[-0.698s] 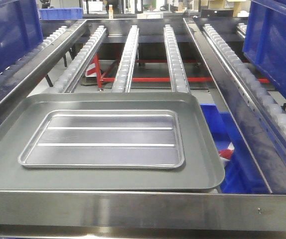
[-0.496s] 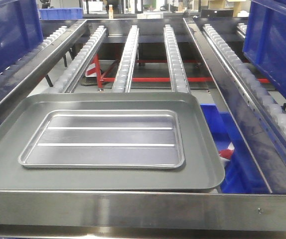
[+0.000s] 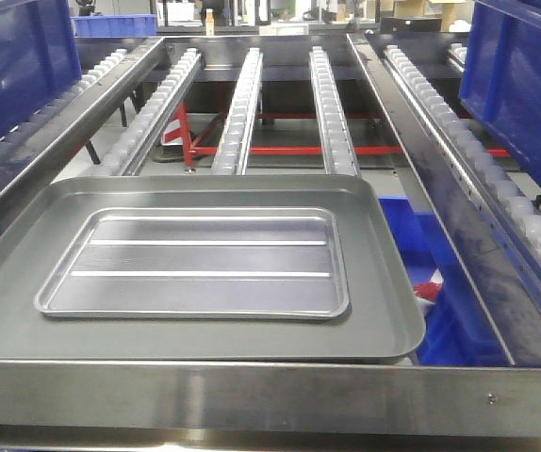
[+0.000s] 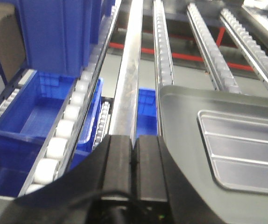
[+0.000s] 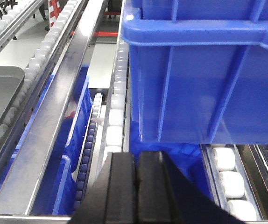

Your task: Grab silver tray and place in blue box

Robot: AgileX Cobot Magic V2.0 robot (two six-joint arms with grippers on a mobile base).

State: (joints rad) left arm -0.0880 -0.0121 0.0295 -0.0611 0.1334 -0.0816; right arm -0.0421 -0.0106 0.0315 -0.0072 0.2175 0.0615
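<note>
Front view, shiny ribbed rectangular silver metal tray (image 3: 192, 264) lying flat inside larger dull grey tray (image 3: 388, 311), deep blue plastic crate (image 3: 520, 85) at right, contents hidden, left wrist view, left gripper (image 4: 135, 161) pressed together, empty, right wrist view, right gripper (image 5: 136, 186) pressed together near blue plastic crate.

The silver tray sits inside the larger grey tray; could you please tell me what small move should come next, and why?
Probably open the left gripper and ease it right toward the rim of the silver tray. Both it and the right gripper are shut and empty, and the tray lies untouched in the grey tray.
</note>
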